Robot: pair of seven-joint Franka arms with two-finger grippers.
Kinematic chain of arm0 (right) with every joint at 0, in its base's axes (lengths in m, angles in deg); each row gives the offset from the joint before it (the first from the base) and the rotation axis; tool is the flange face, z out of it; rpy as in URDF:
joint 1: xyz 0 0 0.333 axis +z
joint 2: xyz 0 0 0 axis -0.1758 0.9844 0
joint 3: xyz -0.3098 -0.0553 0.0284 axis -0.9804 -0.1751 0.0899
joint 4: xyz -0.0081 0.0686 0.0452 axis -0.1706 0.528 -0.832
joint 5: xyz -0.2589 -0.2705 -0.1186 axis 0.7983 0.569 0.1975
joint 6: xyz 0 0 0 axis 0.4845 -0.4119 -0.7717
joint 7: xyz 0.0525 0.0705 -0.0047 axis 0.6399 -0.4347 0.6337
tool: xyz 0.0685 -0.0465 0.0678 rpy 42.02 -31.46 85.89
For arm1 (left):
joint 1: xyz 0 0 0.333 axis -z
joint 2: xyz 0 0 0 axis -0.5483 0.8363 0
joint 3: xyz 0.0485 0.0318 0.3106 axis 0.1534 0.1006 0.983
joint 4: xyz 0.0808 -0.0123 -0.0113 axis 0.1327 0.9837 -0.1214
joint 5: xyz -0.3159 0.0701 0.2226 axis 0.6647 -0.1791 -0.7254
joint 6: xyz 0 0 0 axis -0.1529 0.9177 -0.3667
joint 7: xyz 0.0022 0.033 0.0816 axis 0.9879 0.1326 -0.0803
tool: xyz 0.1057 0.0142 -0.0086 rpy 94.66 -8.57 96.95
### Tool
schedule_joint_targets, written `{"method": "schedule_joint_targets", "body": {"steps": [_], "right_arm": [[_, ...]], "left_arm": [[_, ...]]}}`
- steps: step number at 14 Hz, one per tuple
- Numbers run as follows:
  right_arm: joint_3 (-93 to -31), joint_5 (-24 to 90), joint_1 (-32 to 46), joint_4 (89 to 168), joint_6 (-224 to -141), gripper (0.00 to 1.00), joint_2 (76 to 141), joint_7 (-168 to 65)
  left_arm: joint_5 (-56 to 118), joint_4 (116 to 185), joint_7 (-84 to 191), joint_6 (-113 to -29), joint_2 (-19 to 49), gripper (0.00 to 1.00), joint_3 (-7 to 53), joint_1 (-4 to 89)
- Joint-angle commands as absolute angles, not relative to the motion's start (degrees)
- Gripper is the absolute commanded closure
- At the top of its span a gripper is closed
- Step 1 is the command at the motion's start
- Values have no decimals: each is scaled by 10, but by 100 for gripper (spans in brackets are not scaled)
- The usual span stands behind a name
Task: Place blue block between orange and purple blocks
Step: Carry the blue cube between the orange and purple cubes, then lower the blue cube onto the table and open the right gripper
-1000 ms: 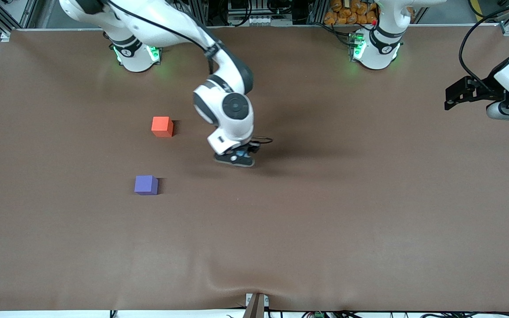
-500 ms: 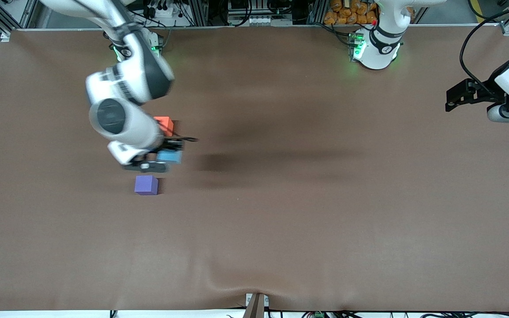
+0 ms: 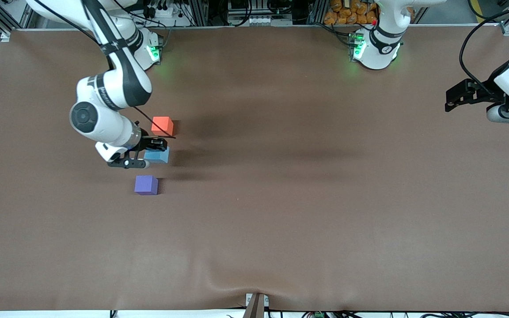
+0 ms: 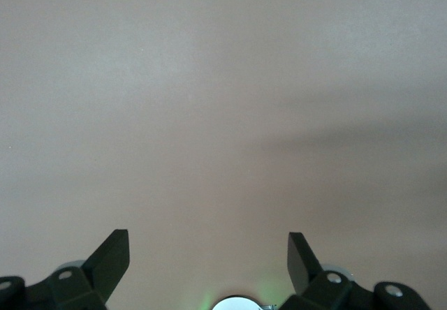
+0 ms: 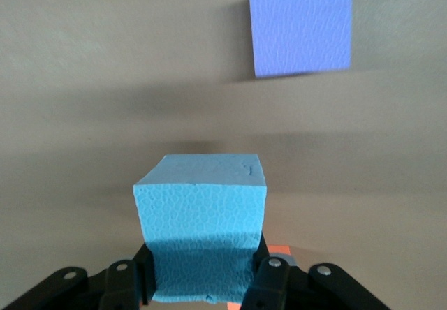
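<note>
My right gripper (image 3: 148,152) is shut on the blue block (image 3: 157,155), holding it between the orange block (image 3: 162,126) and the purple block (image 3: 146,184), well above the table. In the right wrist view the blue block (image 5: 202,219) sits between the fingers, with the purple block (image 5: 300,24) past it and a sliver of the orange block (image 5: 279,248) at the gripper. My left gripper (image 3: 451,99) is open and empty, waiting at the left arm's end of the table; its fingers (image 4: 112,257) show over bare brown mat.
The brown mat (image 3: 307,198) covers the whole table. The right arm's elbow and wrist (image 3: 100,110) hang over the mat beside the orange block. A small bracket (image 3: 256,304) sits at the table edge nearest the front camera.
My right gripper carried the blue block from the table's middle toward the right arm's end and brought it over the gap between the orange and purple blocks, still high. The left arm has not moved.
</note>
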State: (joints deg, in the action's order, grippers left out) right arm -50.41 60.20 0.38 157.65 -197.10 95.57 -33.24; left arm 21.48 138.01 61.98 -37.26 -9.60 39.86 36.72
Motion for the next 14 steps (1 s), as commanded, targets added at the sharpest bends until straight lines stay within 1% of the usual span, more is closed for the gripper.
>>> {"method": "schedule_joint_targets", "body": {"steps": [1, 6, 11, 14], "right_arm": [[-504, 589, 0, 1602, -1986, 100, 942, -358], [-504, 589, -48, 1606, -2006, 100, 973, -431], [-503, 588, -38, 1612, -2056, 100, 1011, -430], [-503, 588, -37, 1616, -2063, 100, 1015, -431]], "left_arm": [[206, 1372, 615, -365, -94, 0, 396, 366], [212, 1372, 614, -367, -93, 0, 398, 365], [212, 1372, 613, -368, -93, 0, 398, 364], [213, 1372, 613, -368, -89, 0, 399, 364]]}}
